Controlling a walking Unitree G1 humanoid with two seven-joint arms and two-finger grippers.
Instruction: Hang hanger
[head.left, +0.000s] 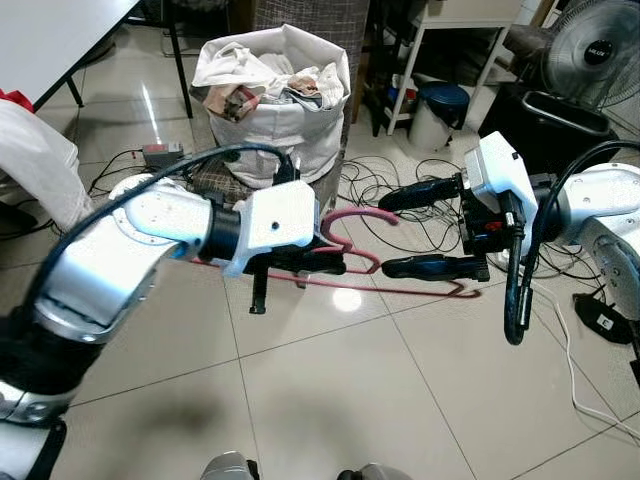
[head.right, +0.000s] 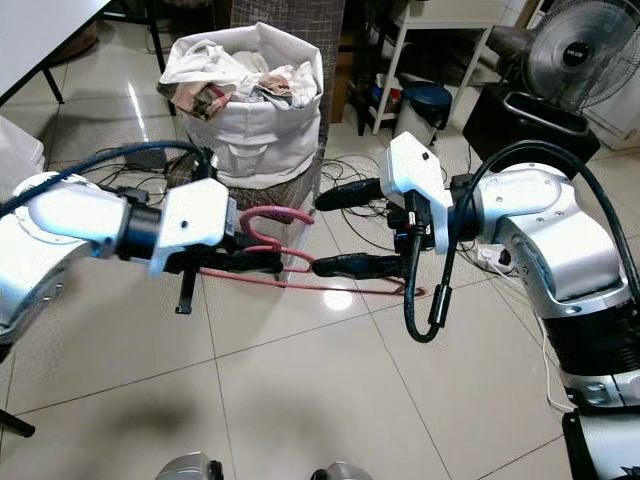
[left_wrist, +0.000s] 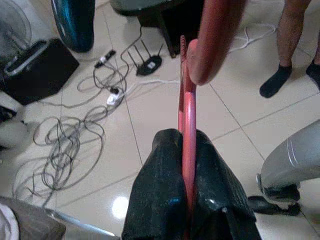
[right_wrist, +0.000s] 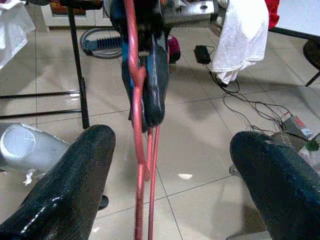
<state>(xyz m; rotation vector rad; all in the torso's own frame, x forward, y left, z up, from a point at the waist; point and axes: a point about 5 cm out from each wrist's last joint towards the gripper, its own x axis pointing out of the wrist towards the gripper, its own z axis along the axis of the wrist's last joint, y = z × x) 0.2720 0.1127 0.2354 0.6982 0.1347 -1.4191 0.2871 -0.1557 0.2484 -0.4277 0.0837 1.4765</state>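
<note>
Hanger: a pink hanger (head.left: 352, 262) is held level in the air above the tiled floor (head.left: 330, 390), in front of the laundry bag, between the two arms.
Left gripper: the left gripper (left_wrist: 187, 170) is clamped tight on the hanger's thin bar, near the hook end.
Right gripper: the right gripper (head.left: 420, 230) is spread wide, one finger above the hanger's far end and one alongside it, not pinching it.
Rail: no rod to hang on can be made out near the hanger; a dark stand (right_wrist: 77, 60) rises behind it in the right wrist view.
Risk of slipping: the bar is narrow and held at one end only, so it could likely twist in the pads if the arm swings quickly.
Risk of snagging: the right fingers straddle the hanger, so moving the arms apart carelessly might catch and tug it loose.
Risk underfoot: cables (head.left: 420, 180) lie on the floor beyond the hanger and could trip a step.
Laundry bag: the white bag (head.left: 275, 110) is stuffed with crumpled clothes (head.left: 262, 82).
Bin: a dark bin (head.left: 560, 125) stands right of the bag; contents not visible.
</note>
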